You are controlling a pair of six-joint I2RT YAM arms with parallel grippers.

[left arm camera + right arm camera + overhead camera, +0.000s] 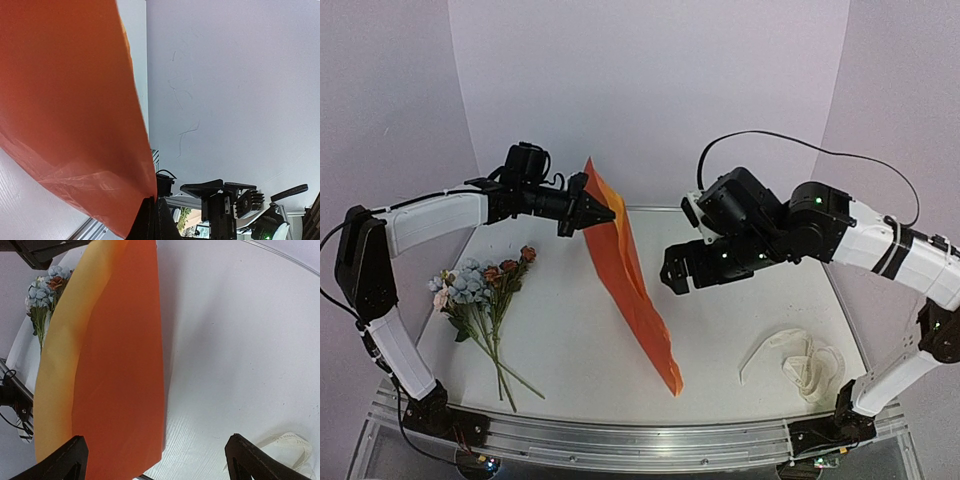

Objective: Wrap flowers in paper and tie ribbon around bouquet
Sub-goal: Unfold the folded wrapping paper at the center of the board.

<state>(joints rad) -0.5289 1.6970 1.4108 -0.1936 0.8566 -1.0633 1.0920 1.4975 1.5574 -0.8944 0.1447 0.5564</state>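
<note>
Nearest, the ribbon (805, 362) lies in a loose heap at the near right of the table (570, 350), close to the right arm's base and apart from everything else. At the near left the flowers (480, 285) lie flat with stems toward the near edge and blooms away from it, beside the left arm.

Between them stands the paper (630, 280), held up almost on edge. Its long axis runs diagonally: the low corner appears to rest on the table near the middle, and the sheet climbs away and leftward to its high far end. The flowers are on its left side and the ribbon is on its right.

The right gripper (677, 270) hovers just right of the sheet's middle with its jaws spread wide and nothing in them. From its wrist camera the orange face fills the left and centre, so the sheet lies ahead and slightly left of the fingers (240, 455), near but not touching.

Farthest back, the left gripper (600, 213) is pinched tight on the paper's high end and carries it.

The right arm is likely the nearer one to take the sheet's free edge, by closing in leftward, so the paper can be laid flat for the flowers.
</note>
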